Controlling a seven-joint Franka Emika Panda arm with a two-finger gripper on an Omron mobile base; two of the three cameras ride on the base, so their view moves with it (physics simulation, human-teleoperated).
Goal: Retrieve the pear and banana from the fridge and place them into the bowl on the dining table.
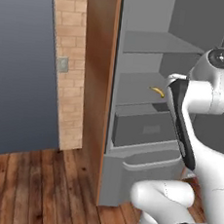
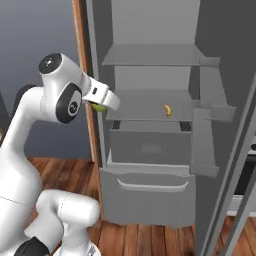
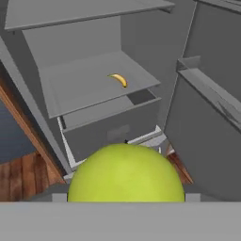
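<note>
One fruit gripped, one left on the shelf.
Clenched on the pear [image 3: 126,173], gripper [image 2: 102,106] out in front of the open fridge [image 2: 150,165], level with its middle shelf [image 3: 94,84]. Lying alone on that shelf toward the right, the banana [image 2: 168,110], well apart from the pear.
</note>
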